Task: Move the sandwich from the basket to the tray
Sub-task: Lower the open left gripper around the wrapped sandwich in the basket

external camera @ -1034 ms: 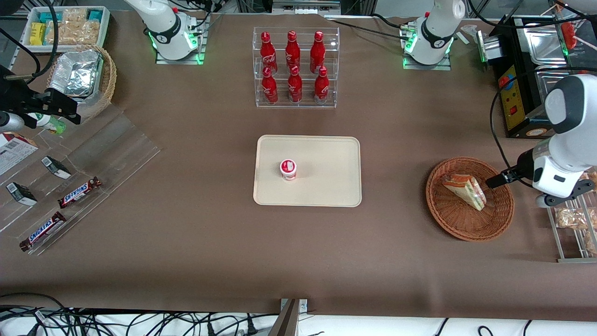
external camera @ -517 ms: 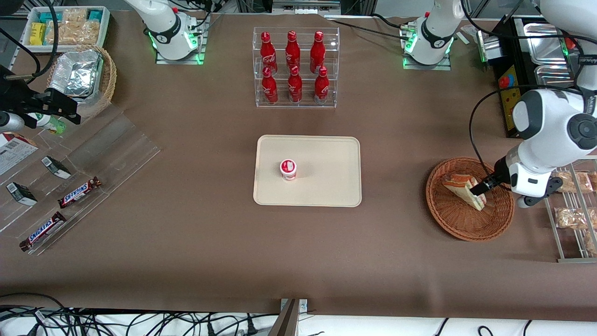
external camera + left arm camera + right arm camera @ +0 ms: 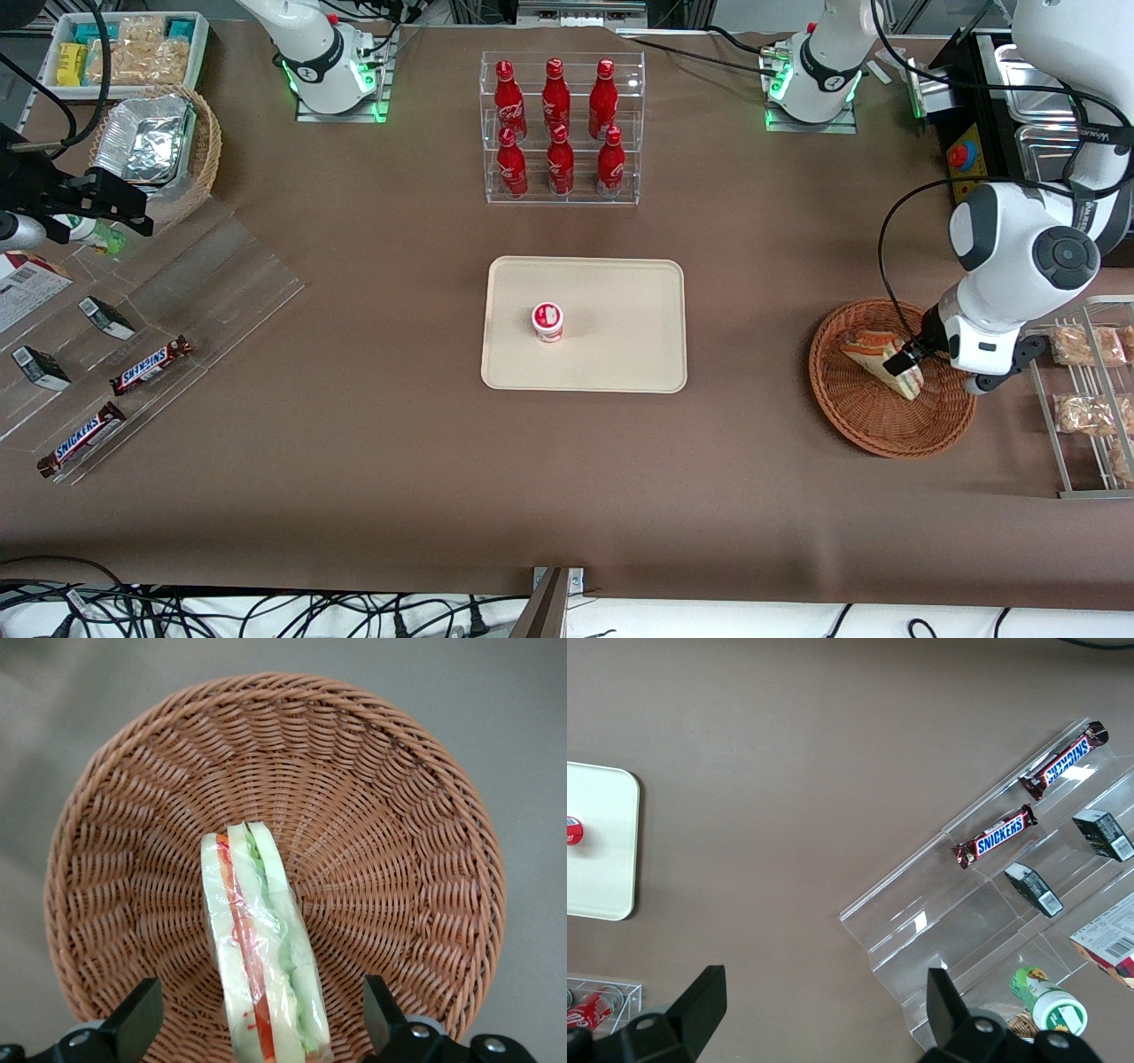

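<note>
Nearest the front camera, toward the working arm's end of the table, the basket [image 3: 891,379] sat on the brown table [image 3: 762,266] with the sandwich [image 3: 882,361] lying in it. The front view showed the wedge only as a small pale shape partly covered by the gripper [image 3: 904,361]. The left wrist view gave what that one lacked: the sandwich [image 3: 261,948] stood on edge on the wicker floor of the basket [image 3: 390,815], its cut face up, red and green filling visible between pale bread slices under clear wrap. In that view its long axis ran from the basket's middle toward the camera, passing between the two dark fingers [image 3: 133,1023], which were spread wide on either side of it and apart from the wrap. Seen from the front, the long axis slanted across the basket, the lower end closer to the front camera.

The left arm reached in from the table's end, its white wrist bent downward over the basket's rim and the gripper pointing almost straight down over the sandwich.

Farther off, the tray [image 3: 620,354] lay at mid-table, well apart from the basket, with a small red-and-white cup [image 3: 547,321] on it. Farther still stood a clear rack [image 3: 562,128] of red bottles.
</note>
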Controlling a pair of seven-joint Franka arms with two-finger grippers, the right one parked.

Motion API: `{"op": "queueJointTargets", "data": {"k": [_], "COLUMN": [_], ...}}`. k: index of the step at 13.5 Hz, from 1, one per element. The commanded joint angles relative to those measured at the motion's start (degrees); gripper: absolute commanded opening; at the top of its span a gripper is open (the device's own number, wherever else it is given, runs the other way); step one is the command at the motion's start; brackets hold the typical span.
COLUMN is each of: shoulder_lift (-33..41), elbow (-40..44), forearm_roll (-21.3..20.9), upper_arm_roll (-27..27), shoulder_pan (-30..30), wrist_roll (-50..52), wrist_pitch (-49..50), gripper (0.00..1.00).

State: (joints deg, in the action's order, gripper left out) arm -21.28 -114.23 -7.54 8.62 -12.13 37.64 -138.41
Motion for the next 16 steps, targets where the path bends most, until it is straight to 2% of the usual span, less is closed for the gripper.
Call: {"op": "queueJointTargets", "data": {"k": [1,7,8,9,11,12,13,16], "shoulder_lift": [-0.78,-2.36,-2.71,-2.89,-3.06,-3.06,-2.98,-0.35], "elbow": [-1.86,-3.10,-3.01,-3.01,-3.01,-3.01,-3.01,-2.14], "forearm_roll": [-1.52,-1.60,-1.61,-1.61,-1.61,-1.69,-2.56,-2.75], "upper_arm_roll": [0.26,0.17,0.17,0.26,0.17,0.17,0.17,0.34], "shoulder_pan": [-0.17,-0.17,-0.17,-0.17,-0.08,-0.08,-0.08,-0.17], "wrist_roll": [2.00,2.44,3.22,3.23,3.67,3.67,3.76,3.15], "wrist_pitch": [-3.87,-6.26,-6.26,-6.26,-6.35,-6.35,-6.35,-3.64], "gripper": [1.00,1.00,0.85,0.60,0.18,0.04,0.00,0.00]}}
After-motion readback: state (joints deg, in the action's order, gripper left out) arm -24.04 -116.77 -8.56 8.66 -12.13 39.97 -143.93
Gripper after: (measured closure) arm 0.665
